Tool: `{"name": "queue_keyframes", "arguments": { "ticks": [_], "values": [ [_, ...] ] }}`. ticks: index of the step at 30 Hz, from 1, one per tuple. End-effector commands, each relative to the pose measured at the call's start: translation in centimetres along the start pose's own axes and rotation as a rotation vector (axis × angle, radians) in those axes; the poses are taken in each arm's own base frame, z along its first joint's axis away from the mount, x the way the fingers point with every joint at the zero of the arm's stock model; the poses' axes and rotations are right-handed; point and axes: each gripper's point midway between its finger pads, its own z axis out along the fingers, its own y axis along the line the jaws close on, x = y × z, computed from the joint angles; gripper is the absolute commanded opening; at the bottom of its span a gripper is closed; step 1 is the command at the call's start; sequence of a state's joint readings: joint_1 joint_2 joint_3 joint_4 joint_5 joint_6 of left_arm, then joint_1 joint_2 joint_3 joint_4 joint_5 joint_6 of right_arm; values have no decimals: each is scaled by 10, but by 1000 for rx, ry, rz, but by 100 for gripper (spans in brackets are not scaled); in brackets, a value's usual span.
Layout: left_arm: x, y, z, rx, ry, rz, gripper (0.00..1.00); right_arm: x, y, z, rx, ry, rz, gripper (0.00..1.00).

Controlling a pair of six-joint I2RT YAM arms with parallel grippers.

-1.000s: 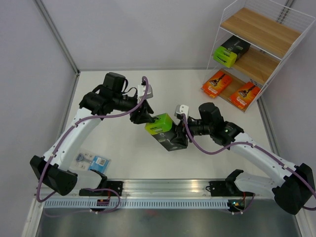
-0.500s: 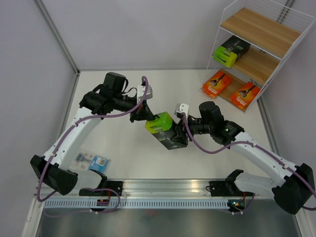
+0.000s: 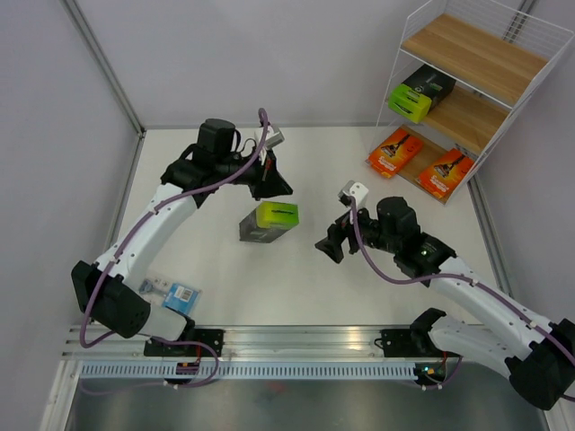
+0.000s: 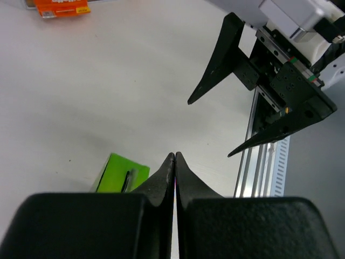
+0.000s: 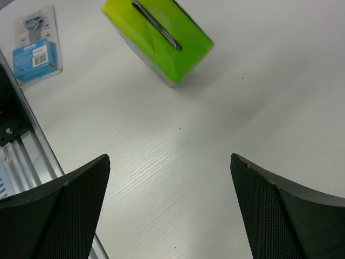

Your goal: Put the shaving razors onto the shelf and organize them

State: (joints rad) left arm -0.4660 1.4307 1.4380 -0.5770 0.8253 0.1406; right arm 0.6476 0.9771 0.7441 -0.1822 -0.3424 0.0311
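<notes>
— Where's the loose boxed razor?

— The black box with the lime-green end (image 3: 269,221) stands free on the counter (image 3: 359,153), between the two arms, nothing gripping it. The second black box (image 3: 418,93) sits on the middle board of the shelf (image 3: 476,54), far right. The orange cards (image 3: 395,151) are on the lowest board, and the blue blister (image 3: 171,294) lies near left.

— And the tools?

— The left tool (image 4: 175,155) has its fingers pressed together, just beyond the box. The right tool (image 5: 171,205) is spread wide and faces the box from the right. I'd guess it takes the box, being nearer the shelf. The box may lean slightly; I can't tell.
</notes>
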Motion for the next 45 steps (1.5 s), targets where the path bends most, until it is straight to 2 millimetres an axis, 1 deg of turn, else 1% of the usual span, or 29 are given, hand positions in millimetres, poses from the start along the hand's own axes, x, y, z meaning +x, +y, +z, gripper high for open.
{"name": "queue_keyframes", "arguments": {
  "ticks": [1, 5, 6, 7, 10, 11, 12, 13, 15, 16, 19, 20, 21, 22, 23, 24, 25, 27, 28, 30, 31, 34, 36, 37, 38, 41, 42, 44, 45],
  "values": [
    [-37, 1, 2, -21, -113, -86, 2, -16, -22, -13, 161, -136, 171, 98],
    [-38, 12, 1, -96, -122, -139, 2, -22, -18, -12, 151, -207, 327, 98],
    [-33, 16, 1, -117, -114, -145, 2, -16, -15, -10, 136, -191, 348, 98],
    [-28, 21, 0, -150, -103, -142, 2, -23, -15, -8, 126, -226, 358, 98],
    [-10, 59, -12, -385, -64, -141, 8, -20, -14, -1, 113, -222, 404, 98],
    [1, 89, -22, -565, -42, -166, 9, -18, -14, 1, 113, -217, 420, 98],
    [5, 104, -29, -652, -32, -198, 13, -19, -15, 3, 111, -217, 426, 98],
    [16, 114, -35, -714, -3, -255, 15, -17, -14, 7, 103, -206, 432, 98],
    [24, 131, -40, -793, 13, -305, 17, -17, -14, 11, 95, -203, 442, 98],
    [26, 137, -43, -822, -1, -355, 21, -15, -16, 13, 104, -197, 454, 98],
    [39, 162, -52, -941, 5, -417, 40, -10, -20, 18, 124, -184, 473, 98],
    [38, 169, -54, -970, 4, -424, 60, -7, -25, 19, 152, -181, 487, 98],
    [51, 183, -49, -997, 34, -452, 64, -4, -27, 22, 159, -176, 508, 98],
    [55, 197, -54, -1028, 38, -472, 68, -2, -27, 23, 162, -174, 519, 98],
    [51, 207, -57, -1040, 25, -483, 75, 2, -31, 24, 183, -175, 543, 98],
    [59, 223, -62, -1067, 29, -522, 75, 5, -33, 25, 194, -175, 561, 98],
    [73, 237, -54, -1056, 57, -566, 75, 6, -33, 26, 198, -179, 598, 98],
    [79, 259, -59, -1055, 31, -645, 75, 13, -35, 27, 211, -187, 628, 98],
    [93, 269, -51, -1037, 57, -680, 75, 12, -36, 26, 213, -198, 653, 98],
    [97, 279, -47, -1020, 48, -705, 75, 21, -40, 25, 244, -205, 673, 98],
    [108, 283, -38, -1002, 72, -720, 75, 23, -42, 24, 254, -207, 680, 98],
    [123, 285, -26, -974, 82, -773, 74, 32, -47, 23, 291, -197, 684, 98],
    [146, 284, -21, -993, 103, -839, 71, 33, -49, 25, 298, -191, 679, 98],
    [158, 283, -18, -995, 110, -863, 70, 33, -49, 25, 301, -188, 680, 98],
    [159, 280, -14, -978, 95, -885, 61, 32, -50, 26, 303, -187, 680, 98],
    [169, 267, -1, -897, 77, -933, 49, 36, -53, 28, 326, -168, 691, 98],
    [167, 262, 1, -877, 68, -938, 48, 39, -53, 29, 331, -156, 700, 98],
    [177, 252, 7, -835, 71, -973, 46, 43, -60, 29, 372, -151, 713, 98],
    [173, 247, 7, -824, 53, -983, 45, 48, -60, 29, 382, -139, 723, 98]
  ]
}}
